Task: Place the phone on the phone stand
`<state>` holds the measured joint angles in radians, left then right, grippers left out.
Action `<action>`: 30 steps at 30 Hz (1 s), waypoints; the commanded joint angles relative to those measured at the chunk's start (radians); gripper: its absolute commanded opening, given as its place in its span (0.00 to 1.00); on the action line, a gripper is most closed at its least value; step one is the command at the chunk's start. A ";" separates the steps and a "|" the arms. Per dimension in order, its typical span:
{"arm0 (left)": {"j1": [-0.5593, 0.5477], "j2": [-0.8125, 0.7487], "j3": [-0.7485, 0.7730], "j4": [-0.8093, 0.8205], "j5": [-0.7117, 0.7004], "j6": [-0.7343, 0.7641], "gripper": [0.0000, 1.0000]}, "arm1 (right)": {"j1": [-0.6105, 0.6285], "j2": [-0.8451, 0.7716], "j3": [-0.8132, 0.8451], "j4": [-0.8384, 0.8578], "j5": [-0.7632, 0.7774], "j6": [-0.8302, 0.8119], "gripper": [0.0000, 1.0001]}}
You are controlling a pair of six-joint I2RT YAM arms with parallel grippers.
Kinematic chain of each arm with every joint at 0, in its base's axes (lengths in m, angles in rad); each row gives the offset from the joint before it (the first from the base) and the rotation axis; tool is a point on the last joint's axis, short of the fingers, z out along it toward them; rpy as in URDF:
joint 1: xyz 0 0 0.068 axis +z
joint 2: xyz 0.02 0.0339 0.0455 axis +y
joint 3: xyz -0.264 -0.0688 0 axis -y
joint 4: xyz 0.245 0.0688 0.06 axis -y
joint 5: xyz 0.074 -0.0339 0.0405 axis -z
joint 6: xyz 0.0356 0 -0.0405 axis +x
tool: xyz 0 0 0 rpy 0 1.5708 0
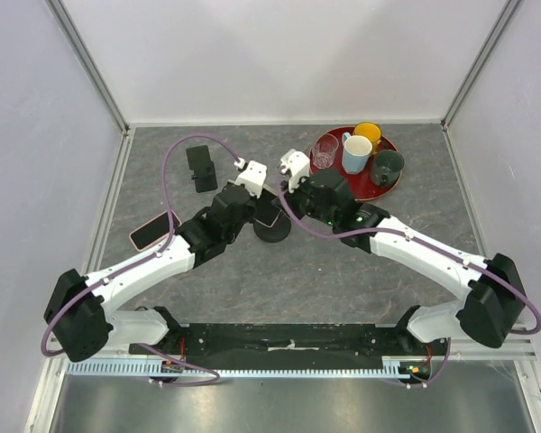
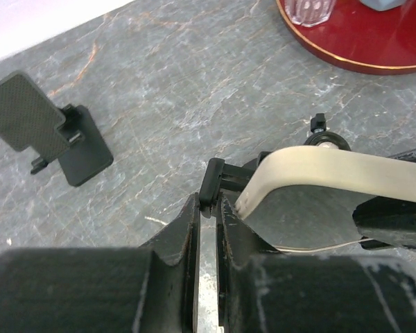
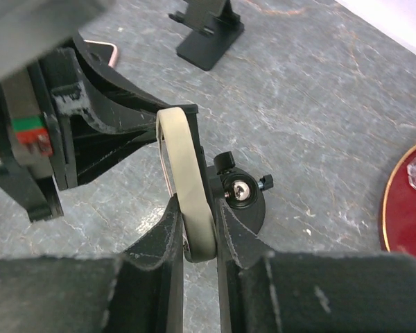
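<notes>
A phone in a cream case (image 1: 269, 215) stands on edge at the table's middle, against a black phone stand with a round base (image 1: 273, 232). My right gripper (image 3: 195, 232) is shut on the phone's cream edge (image 3: 187, 173), right beside the stand's ball joint (image 3: 241, 193). My left gripper (image 2: 209, 208) is shut, its tips pinching the stand's black bracket (image 2: 213, 179) next to the phone (image 2: 319, 170). In the top view both grippers, left (image 1: 257, 206) and right (image 1: 287, 206), meet over the stand. The phone's screen is mostly hidden.
A second black stand (image 1: 201, 169) stands at the back left, and it also shows in the left wrist view (image 2: 55, 132). A pink-cased phone (image 1: 153, 231) lies flat at the left. A red tray (image 1: 361, 188) at the back right holds several cups and a glass (image 1: 325, 151).
</notes>
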<state>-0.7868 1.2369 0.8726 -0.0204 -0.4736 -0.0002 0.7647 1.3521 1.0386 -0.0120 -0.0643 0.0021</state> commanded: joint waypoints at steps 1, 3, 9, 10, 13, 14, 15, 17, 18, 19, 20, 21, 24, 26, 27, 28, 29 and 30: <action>0.054 -0.048 0.078 -0.117 -0.336 -0.095 0.02 | 0.004 0.053 0.139 -0.265 0.680 -0.036 0.00; 0.043 -0.040 0.121 -0.216 -0.327 -0.145 0.02 | 0.019 0.085 0.196 -0.310 0.731 -0.042 0.00; 0.029 -0.085 0.203 -0.384 -0.257 -0.254 0.02 | 0.033 0.160 0.296 -0.365 0.784 -0.045 0.00; 0.029 -0.089 0.207 -0.400 -0.247 -0.271 0.02 | 0.031 0.171 0.310 -0.371 0.781 -0.039 0.00; 0.029 -0.106 0.186 -0.438 -0.220 -0.336 0.02 | 0.031 0.209 0.353 -0.388 0.761 -0.011 0.00; 0.031 -0.112 0.177 -0.437 -0.202 -0.345 0.02 | 0.033 0.222 0.359 -0.384 0.747 -0.005 0.00; 0.031 -0.116 0.171 -0.438 -0.185 -0.363 0.02 | 0.031 0.231 0.376 -0.387 0.741 -0.005 0.00; 0.029 -0.114 0.164 -0.447 -0.140 -0.377 0.02 | 0.031 0.264 0.390 -0.390 0.733 -0.005 0.00; 0.029 -0.114 0.166 -0.454 -0.128 -0.394 0.02 | 0.033 0.275 0.403 -0.393 0.721 -0.005 0.00; 0.029 -0.111 0.169 -0.470 -0.108 -0.403 0.02 | 0.030 0.285 0.409 -0.394 0.698 0.019 0.00; 0.029 -0.111 0.166 -0.472 -0.100 -0.414 0.02 | 0.025 0.301 0.414 -0.396 0.678 0.027 0.00; 0.029 -0.113 0.161 -0.472 -0.091 -0.426 0.02 | 0.025 0.309 0.419 -0.398 0.667 0.033 0.00; 0.031 -0.131 0.135 -0.444 -0.039 -0.426 0.02 | 0.025 0.332 0.422 -0.396 0.652 0.029 0.00; 0.029 -0.142 0.134 -0.455 -0.017 -0.431 0.02 | 0.022 0.332 0.422 -0.396 0.656 0.021 0.00; 0.029 -0.143 0.135 -0.461 -0.016 -0.438 0.02 | 0.021 0.329 0.417 -0.395 0.653 0.018 0.00; 0.029 -0.143 0.141 -0.473 -0.017 -0.446 0.02 | 0.016 0.323 0.416 -0.393 0.649 0.010 0.00; 0.031 -0.146 0.146 -0.481 -0.016 -0.452 0.02 | 0.013 0.323 0.411 -0.391 0.640 0.004 0.00; 0.031 -0.149 0.146 -0.486 -0.013 -0.457 0.02 | 0.010 0.323 0.408 -0.388 0.630 0.006 0.00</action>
<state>-0.7372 1.2041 0.9871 -0.4206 -0.5224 -0.3626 0.8959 1.6215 1.4563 -0.3691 0.1482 0.0807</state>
